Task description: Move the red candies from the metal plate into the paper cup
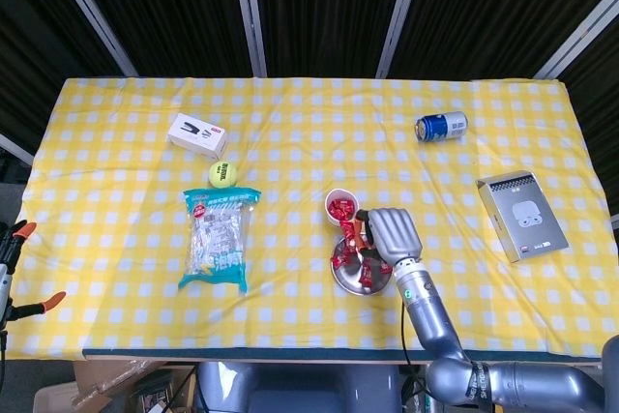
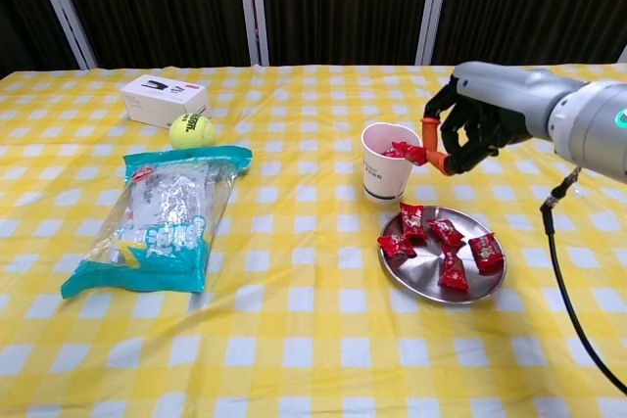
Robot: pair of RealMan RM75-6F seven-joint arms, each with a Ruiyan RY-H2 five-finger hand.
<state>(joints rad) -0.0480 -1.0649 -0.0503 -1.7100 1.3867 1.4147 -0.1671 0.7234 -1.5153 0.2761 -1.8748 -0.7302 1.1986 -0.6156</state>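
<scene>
Candies lay on the metal plate in the head view, partly hidden under the right hand, beside the paper cup. From the chest, that hand pinched one red candy at the cup's rim; others sat on the plate.

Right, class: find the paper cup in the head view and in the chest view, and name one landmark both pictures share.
Head view: the cup stands just below centre, directly above the metal plate.
Chest view: the cup stands right of centre, up and left of the plate.
Shared landmark: the right robot hand holds a red candy beside the cup's rim.
</scene>
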